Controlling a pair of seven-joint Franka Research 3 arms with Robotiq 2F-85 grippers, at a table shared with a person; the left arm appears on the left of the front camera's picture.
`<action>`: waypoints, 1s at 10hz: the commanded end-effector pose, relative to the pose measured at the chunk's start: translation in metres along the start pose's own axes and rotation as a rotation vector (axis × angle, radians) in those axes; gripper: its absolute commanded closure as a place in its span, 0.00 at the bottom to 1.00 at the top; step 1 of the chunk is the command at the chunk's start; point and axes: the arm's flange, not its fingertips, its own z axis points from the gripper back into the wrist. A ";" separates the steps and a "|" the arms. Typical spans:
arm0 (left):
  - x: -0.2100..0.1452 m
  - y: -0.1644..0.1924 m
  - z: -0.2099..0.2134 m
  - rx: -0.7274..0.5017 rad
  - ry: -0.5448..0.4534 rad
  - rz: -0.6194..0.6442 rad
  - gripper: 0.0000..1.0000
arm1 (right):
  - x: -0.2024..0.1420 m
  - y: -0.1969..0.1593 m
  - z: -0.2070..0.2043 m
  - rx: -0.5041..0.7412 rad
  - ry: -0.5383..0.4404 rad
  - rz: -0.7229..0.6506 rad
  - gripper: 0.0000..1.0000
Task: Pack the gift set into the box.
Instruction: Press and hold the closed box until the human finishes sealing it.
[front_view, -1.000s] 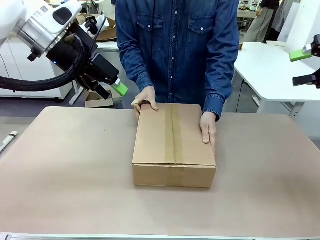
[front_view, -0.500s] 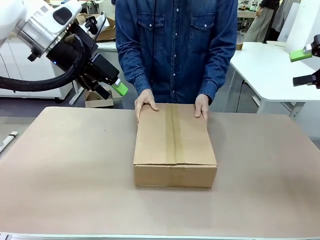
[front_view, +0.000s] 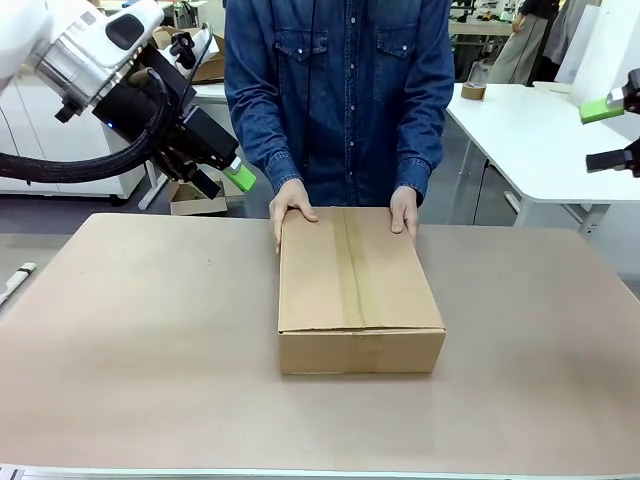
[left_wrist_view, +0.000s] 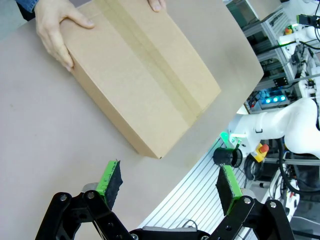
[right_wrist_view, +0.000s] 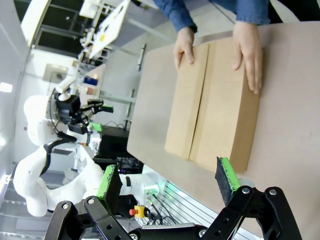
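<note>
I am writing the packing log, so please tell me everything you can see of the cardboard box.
The cardboard box is a brown corrugated carton, rectangular and low. Its top flaps are shut, with a pale tape strip along the middle seam. It lies flat near the middle of the table, its long side running away from the robot. The person's right hand and left hand rest on its two far corners; nothing else touches it.
</note>
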 end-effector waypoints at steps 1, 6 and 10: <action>-0.001 0.001 0.002 0.005 0.009 0.000 0.00 | 0.003 0.001 -0.003 0.018 -0.008 0.026 0.00; -0.001 0.001 0.002 0.005 0.009 0.000 0.00 | 0.003 0.001 -0.003 0.018 -0.008 0.026 0.00; -0.001 0.001 0.002 0.005 0.009 0.000 0.00 | 0.003 0.001 -0.003 0.018 -0.008 0.026 0.00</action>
